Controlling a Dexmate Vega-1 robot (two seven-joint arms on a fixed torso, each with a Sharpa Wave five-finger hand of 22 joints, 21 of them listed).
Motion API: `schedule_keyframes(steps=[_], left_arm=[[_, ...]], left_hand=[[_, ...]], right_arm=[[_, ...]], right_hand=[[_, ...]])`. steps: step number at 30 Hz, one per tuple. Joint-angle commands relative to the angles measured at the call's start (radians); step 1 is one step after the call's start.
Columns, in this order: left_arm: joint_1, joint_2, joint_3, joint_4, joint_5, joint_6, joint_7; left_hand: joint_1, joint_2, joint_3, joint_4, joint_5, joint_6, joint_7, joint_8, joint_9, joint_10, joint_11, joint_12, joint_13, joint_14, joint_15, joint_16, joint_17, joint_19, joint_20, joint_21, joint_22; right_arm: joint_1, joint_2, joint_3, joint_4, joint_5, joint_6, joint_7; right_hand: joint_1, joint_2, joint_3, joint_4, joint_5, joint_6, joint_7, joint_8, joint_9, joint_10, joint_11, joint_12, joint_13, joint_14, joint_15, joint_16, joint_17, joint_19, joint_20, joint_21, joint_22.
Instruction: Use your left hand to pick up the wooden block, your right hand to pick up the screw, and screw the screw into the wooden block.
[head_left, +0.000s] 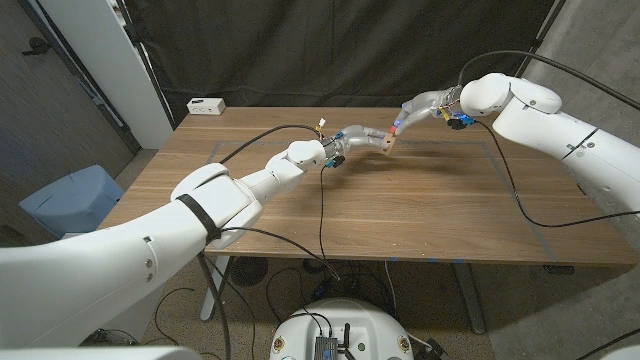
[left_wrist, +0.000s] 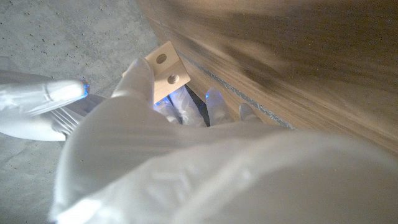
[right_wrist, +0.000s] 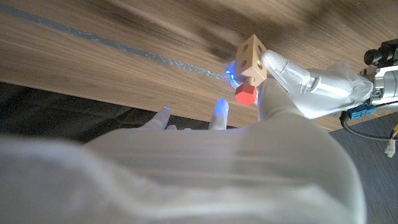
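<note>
My left hand (head_left: 345, 140) holds the small wooden block (head_left: 386, 146) in the air over the table's far middle. In the left wrist view its fingers (left_wrist: 140, 78) grip the block (left_wrist: 165, 65), whose side shows two holes. A screw with a red head (right_wrist: 244, 94) sticks out of the block (right_wrist: 252, 55), its shaft in a hole. My right hand (head_left: 422, 108) reaches in from the right to the red head (head_left: 397, 128). One finger (right_wrist: 268, 102) presses on the head's side, while the blue-tipped fingers (right_wrist: 217, 111) stay spread.
A white box (head_left: 205, 104) sits at the wooden table's (head_left: 400, 215) back left corner. A blue bin (head_left: 70, 200) stands on the floor to the left. A cable (head_left: 322, 210) trails from my left wrist across the table to its near edge.
</note>
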Motion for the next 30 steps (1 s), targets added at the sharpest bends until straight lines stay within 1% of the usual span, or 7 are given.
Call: schedule_keyframes(steps=[1, 14, 30], left_arm=[[-0.003, -0.006, 0.0, 0.009, -0.008, 0.008, 0.017], [-0.009, -0.006, 0.005, 0.011, -0.012, 0.017, 0.012], [-0.014, -0.006, 0.014, 0.012, -0.009, 0.022, -0.001]], left_hand=[[0.0, 0.005, 0.009, 0.0, 0.006, 0.011, 0.0, 0.005, 0.003, 0.003, 0.0, 0.001, 0.002, -0.001, -0.042, 0.002, 0.002, -0.003, 0.0, 0.008, 0.003], [0.001, 0.006, 0.009, 0.0, 0.006, 0.01, -0.001, 0.004, 0.003, 0.004, 0.0, 0.001, 0.002, -0.001, -0.042, 0.002, 0.003, -0.002, -0.001, 0.008, 0.003], [0.001, 0.006, 0.009, 0.0, 0.006, 0.011, -0.001, 0.004, 0.003, 0.004, 0.0, 0.001, 0.002, -0.001, -0.042, 0.002, 0.003, -0.003, 0.0, 0.007, 0.003]], right_arm=[[-0.001, 0.007, -0.004, -0.005, -0.009, -0.015, -0.007], [0.002, 0.023, -0.013, 0.0, -0.024, -0.021, -0.027], [0.004, 0.033, -0.018, 0.009, -0.033, -0.019, -0.044]], right_hand=[[0.01, -0.006, 0.009, 0.002, -0.002, 0.012, 0.001, 0.01, 0.004, -0.046, -0.01, 0.007, 0.003, -0.034, -0.001, 0.008, 0.003, 0.001, 0.0, 0.009, 0.005], [0.008, -0.009, 0.011, 0.006, -0.008, 0.036, 0.004, 0.025, 0.01, -0.033, -0.01, 0.011, 0.003, -0.026, -0.003, 0.012, 0.005, 0.007, -0.001, 0.01, 0.005], [0.011, -0.009, 0.016, 0.007, -0.018, 0.068, 0.0, 0.047, 0.019, -0.015, -0.011, 0.017, 0.004, -0.014, -0.005, 0.017, 0.007, 0.02, -0.004, 0.014, 0.005]])
